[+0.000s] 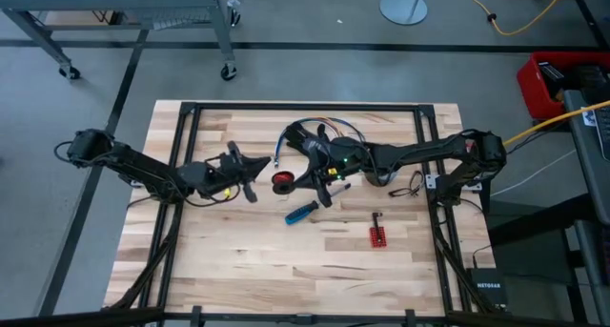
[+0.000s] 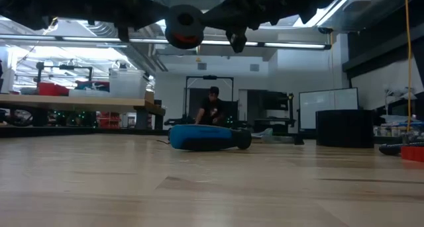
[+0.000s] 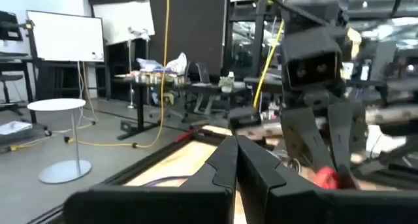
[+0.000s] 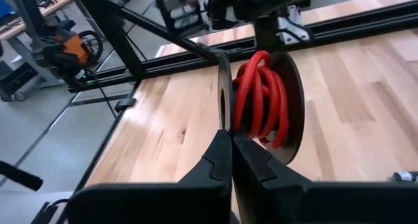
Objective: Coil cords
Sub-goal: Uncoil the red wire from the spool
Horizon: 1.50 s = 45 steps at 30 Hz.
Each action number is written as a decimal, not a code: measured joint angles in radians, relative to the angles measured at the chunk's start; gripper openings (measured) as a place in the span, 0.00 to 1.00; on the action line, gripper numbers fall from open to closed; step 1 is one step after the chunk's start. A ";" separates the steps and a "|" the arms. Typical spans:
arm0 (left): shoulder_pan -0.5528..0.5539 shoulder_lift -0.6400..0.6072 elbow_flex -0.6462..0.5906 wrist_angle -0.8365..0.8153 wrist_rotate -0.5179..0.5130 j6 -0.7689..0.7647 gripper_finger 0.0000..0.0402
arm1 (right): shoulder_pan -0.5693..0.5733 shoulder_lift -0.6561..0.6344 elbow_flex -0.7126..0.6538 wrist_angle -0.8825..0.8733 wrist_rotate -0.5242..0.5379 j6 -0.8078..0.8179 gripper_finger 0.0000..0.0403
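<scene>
A puck-sized coil [image 1: 282, 182] of red cord wound between two dark discs is lifted above the table's middle; it also shows in the low view [image 2: 184, 25] and the right wrist view [image 4: 261, 100]. My right gripper [image 4: 230, 138] is shut at its rim, on the side toward the table's right [image 1: 305, 181]. My left gripper [image 3: 234, 142] is shut and close to the coil's left side [image 1: 265, 167]. Loose dark and blue cords [image 1: 319, 134] lie on the table behind the coil. My right gripper pinches the rim of the coil's nearer dark disc [image 4: 223, 113] between its two fingertips. It comes about level from the table's right. The coil stands on edge and is lifted clear of the table. My left gripper is beside the coil; I cannot tell whether it touches it.
A blue-handled screwdriver [image 1: 303, 211] lies on the table just in front of the coil and shows in the low view [image 2: 205, 137]. A small red block [image 1: 378, 236] lies to the front right. Another dark cord [image 1: 410, 186] lies under my right arm.
</scene>
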 joint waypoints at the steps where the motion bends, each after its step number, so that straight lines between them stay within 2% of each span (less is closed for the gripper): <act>1: -0.001 0.000 0.000 -0.012 0.020 0.001 0.02 | 0.000 0.000 0.000 0.002 0.006 -0.001 0.00; 6: -0.003 0.000 0.000 -0.081 0.187 0.003 0.08 | 0.000 0.000 0.000 -0.001 0.024 -0.001 0.00; 12: -0.002 0.000 0.000 -0.103 0.196 -0.009 0.22 | 0.000 0.000 0.000 -0.008 0.025 -0.002 0.00; 16: -0.003 0.000 0.000 -0.104 0.197 0.000 0.27 | -0.001 0.000 0.000 -0.009 0.025 -0.003 0.00; 31: -0.002 0.000 0.002 -0.102 0.199 0.023 0.17 | 0.000 0.000 0.000 0.007 0.054 -0.001 0.00; 45: -0.001 0.000 0.002 -0.102 0.199 0.035 0.16 | 0.000 0.000 0.000 0.007 0.050 0.001 0.00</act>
